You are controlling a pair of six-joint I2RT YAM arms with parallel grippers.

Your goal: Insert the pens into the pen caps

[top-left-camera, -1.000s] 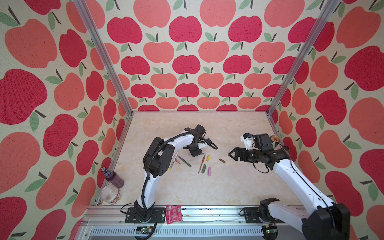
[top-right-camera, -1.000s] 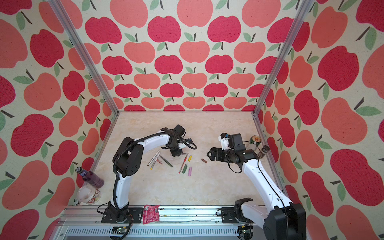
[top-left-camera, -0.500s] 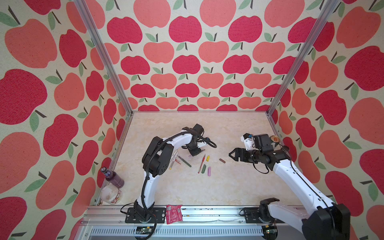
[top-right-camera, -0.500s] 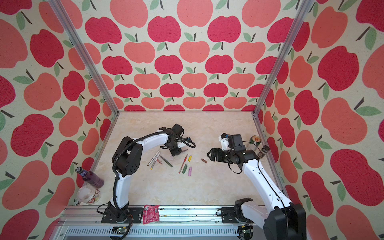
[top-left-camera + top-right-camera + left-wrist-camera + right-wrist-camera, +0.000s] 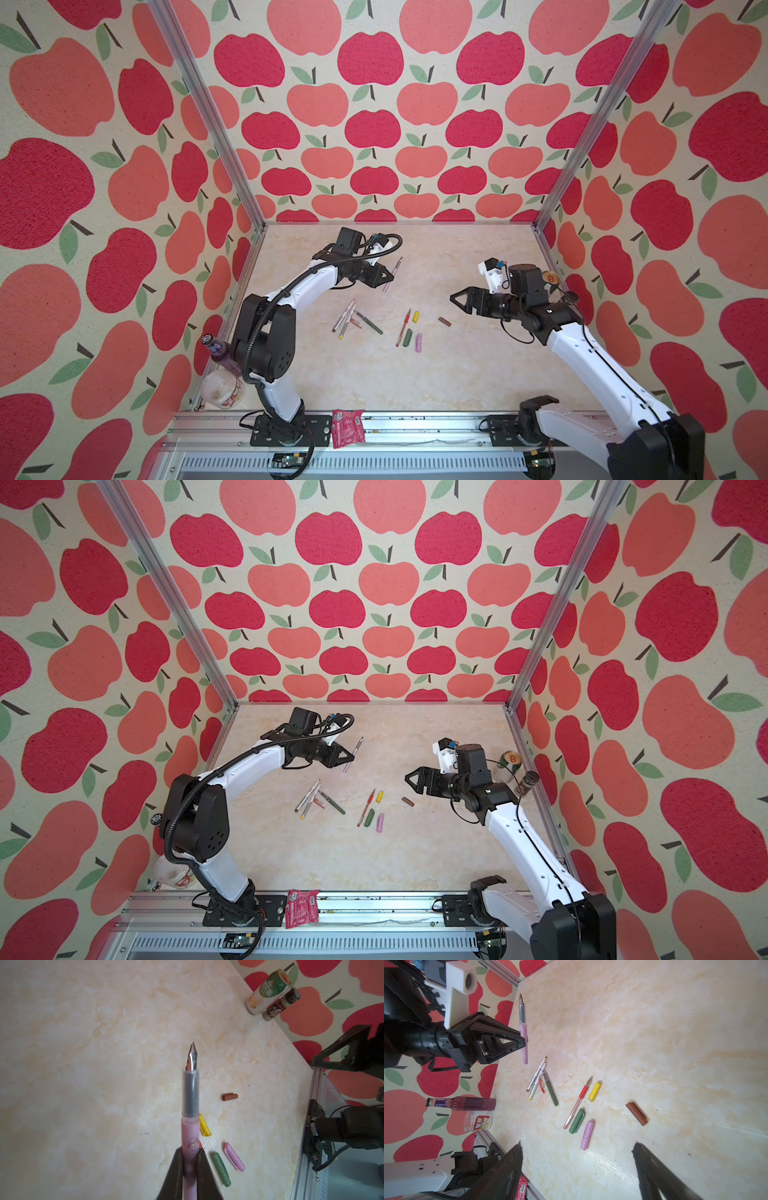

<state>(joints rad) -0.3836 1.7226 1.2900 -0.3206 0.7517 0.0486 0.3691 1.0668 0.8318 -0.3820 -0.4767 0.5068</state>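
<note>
- Five pens: lilac-pink pen (image 5: 189, 1134) clamped in left gripper (image 5: 190, 1152), aloft, far left; two white pens (image 5: 537, 1076), dark green pen (image 5: 551, 1091) and red pen (image 5: 577, 1103) on mid-table (image 5: 415, 382).
- Five loose caps: red cap (image 5: 541, 1085), yellow cap (image 5: 595, 1091), green cap (image 5: 576, 1121), lilac-pink cap (image 5: 587, 1135), brown cap (image 5: 636, 1113).
- Right gripper (image 5: 455, 297): agape, empty.
- Clear jar (image 5: 222, 390), near left: contents unclear.

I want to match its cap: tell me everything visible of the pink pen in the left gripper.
The pink pen is uncapped: a pointed metal nib, a grey see-through grip section, then a pink plastic barrel with a small printed figure. The left gripper is shut on the barrel midway, apparently holding it off the table, nib towards the back wall. Nothing else touches it.
</note>
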